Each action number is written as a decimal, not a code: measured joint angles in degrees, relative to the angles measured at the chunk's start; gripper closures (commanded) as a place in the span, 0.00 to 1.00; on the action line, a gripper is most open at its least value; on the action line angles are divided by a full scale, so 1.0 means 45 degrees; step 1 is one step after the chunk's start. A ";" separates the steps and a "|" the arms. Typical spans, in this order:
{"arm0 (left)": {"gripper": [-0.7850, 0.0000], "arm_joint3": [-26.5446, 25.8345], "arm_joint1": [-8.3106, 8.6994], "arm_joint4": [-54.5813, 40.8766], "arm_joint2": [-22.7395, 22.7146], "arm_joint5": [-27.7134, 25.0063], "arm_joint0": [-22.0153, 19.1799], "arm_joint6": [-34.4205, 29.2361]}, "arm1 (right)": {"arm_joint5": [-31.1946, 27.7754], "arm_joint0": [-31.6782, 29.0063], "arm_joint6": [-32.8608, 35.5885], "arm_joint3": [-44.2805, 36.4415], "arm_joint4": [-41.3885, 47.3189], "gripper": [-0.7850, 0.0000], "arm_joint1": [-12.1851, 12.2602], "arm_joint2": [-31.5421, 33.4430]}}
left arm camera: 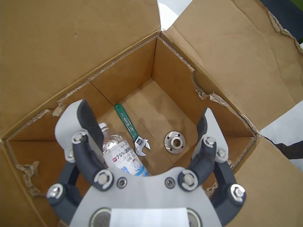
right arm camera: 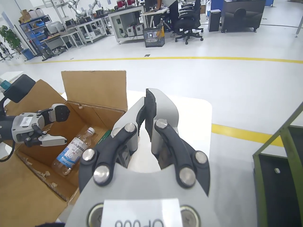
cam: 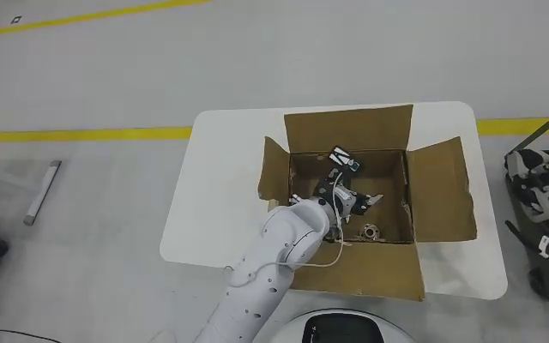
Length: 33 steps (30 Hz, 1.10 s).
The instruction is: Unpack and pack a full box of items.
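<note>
An open cardboard box (cam: 347, 129) stands on the white table (cam: 219, 197). On its floor lie a clear plastic bottle (left arm camera: 123, 152) with a white-and-blue label, a green-handled adjustable wrench (left arm camera: 129, 126) and a round metal flange (left arm camera: 175, 142). My left gripper (left arm camera: 144, 121) hangs open over the box mouth, above the bottle and wrench, holding nothing. From the right wrist view it is the left gripper (right arm camera: 61, 127) just over the box (right arm camera: 94, 86), with the bottle (right arm camera: 73, 152) below it. My right gripper (right arm camera: 148, 109) is shut and empty, off the box's right side.
All box flaps are folded outward, with torn edges along the rim. A dark green frame (right arm camera: 272, 147) stands beside the table's right end. Bare tabletop lies left of the box and at the far right corner (right arm camera: 194, 109).
</note>
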 measured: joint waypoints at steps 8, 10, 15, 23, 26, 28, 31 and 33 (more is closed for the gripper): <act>0.00 0.0062 0.0017 0.0879 0.0074 0.0104 -0.0301 -0.1395 | -0.0318 -0.0141 0.0012 -0.0092 -0.0455 1.00 -0.0079 -0.0028; 0.00 0.0167 -0.0065 0.0448 -0.0009 0.0748 -0.0508 -0.2212 | -0.0363 -0.0174 0.0045 -0.0098 -0.0531 1.00 -0.0097 -0.0036; 0.00 0.0740 -0.0354 -0.1677 -0.0274 0.2538 -0.1163 -0.3781 | -0.0388 -0.0316 0.0069 -0.0128 -0.0588 1.00 -0.0160 -0.0050; 0.00 0.2353 -0.0528 -0.1996 0.0461 0.2394 -0.2039 -0.6337 | -0.0447 -0.0483 0.0087 -0.0200 -0.0560 1.00 -0.0257 -0.0004; 0.00 0.3044 -0.0610 -0.2366 0.0532 0.2627 -0.2233 -0.6575 | -0.0518 -0.0482 0.0132 -0.0229 -0.0576 1.00 -0.0284 -0.0069; 0.00 0.3556 -0.0639 -0.2162 0.0685 0.2608 -0.2396 -0.6431 | -0.0557 -0.0469 0.0151 -0.0252 -0.0616 1.00 -0.0301 -0.0136; 0.00 0.4056 -0.0682 -0.1589 0.0909 0.2480 -0.2623 -0.6114 | -0.0601 -0.0442 0.0182 -0.0304 -0.0719 1.00 -0.0326 -0.0236; 0.00 0.4082 -0.0687 -0.1551 0.0926 0.2468 -0.2638 -0.6078 | -0.0604 -0.0435 0.0201 -0.0318 -0.0757 1.00 -0.0346 -0.0284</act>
